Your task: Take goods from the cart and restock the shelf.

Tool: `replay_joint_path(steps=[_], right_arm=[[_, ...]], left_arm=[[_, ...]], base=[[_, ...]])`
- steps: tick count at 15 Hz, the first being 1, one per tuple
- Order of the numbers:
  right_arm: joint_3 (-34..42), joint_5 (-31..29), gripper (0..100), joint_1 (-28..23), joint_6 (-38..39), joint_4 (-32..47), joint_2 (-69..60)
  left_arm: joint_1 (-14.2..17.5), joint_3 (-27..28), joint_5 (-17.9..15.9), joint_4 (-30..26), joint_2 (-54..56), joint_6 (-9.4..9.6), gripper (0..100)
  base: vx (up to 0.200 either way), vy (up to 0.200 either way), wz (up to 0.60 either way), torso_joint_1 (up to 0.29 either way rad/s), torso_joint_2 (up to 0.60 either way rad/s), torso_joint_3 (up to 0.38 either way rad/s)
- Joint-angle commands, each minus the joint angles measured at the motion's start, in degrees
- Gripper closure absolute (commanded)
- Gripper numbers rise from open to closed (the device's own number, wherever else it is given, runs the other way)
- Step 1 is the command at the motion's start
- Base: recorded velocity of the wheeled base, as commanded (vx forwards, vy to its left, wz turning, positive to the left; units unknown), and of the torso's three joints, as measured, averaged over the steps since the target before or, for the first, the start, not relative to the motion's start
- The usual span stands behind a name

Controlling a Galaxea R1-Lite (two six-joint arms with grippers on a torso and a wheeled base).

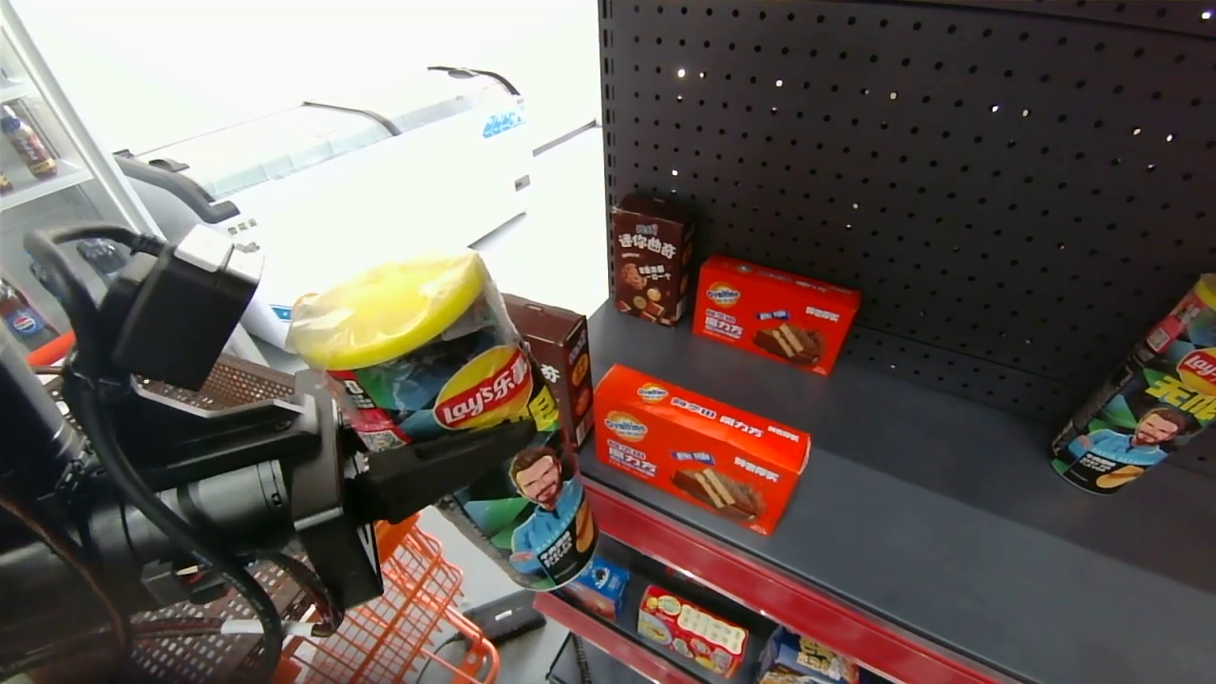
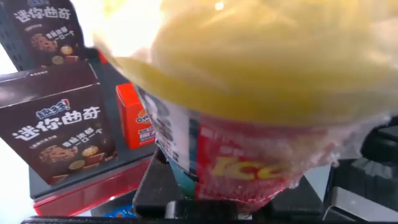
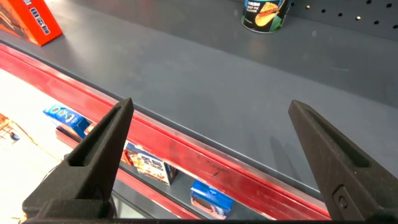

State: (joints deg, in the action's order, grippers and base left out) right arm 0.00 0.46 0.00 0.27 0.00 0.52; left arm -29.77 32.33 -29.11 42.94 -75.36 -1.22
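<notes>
My left gripper (image 1: 427,423) is shut on a tall chips canister (image 1: 446,399) with a yellow lid, held tilted in the air just left of the dark shelf (image 1: 950,494), above the orange cart (image 1: 399,627). The left wrist view has the canister (image 2: 249,124) close up. A second chips canister (image 1: 1140,399) stands near the pegboard at the shelf's right. My right gripper (image 3: 210,109) is open with nothing between its fingers, hanging over the shelf's red front edge (image 3: 186,140), with that second canister (image 3: 264,14) farther off.
Two orange boxes (image 1: 698,446) (image 1: 774,312) and a brown cookie box (image 1: 651,256) stand on the shelf's left half; another brown box (image 1: 565,366) is at its left end behind the held canister. Bare shelf lies between boxes and second canister. Goods (image 1: 689,627) fill the lower shelf.
</notes>
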Motion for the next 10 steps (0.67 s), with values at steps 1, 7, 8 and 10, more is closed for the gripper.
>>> replay_joint_path(steps=[1,7,8,10], right_arm=[[0.00,0.06,0,0.00,0.00,0.00,0.09],[0.00,0.15,0,0.09,-0.18,0.00,0.09],[0.00,0.15,0,0.00,-0.18,0.00,0.09],[0.00,0.15,0,0.00,-0.09,0.00,0.09]], left_arm=[[-0.38,0.10,-0.07,-0.66,0.66,-0.19,100],[-1.52,5.73,-0.16,-10.68,2.06,-0.19,100],[-1.78,5.55,-0.33,-10.68,2.06,-0.10,100],[-2.40,5.73,-3.76,-10.59,1.97,-0.19,100]], base=[[0.000,0.000,0.00,0.000,0.00,0.000],[0.000,0.000,0.00,0.000,0.00,0.000],[0.000,0.000,0.00,0.000,0.00,0.000],[0.000,0.000,0.00,0.000,0.00,0.000]])
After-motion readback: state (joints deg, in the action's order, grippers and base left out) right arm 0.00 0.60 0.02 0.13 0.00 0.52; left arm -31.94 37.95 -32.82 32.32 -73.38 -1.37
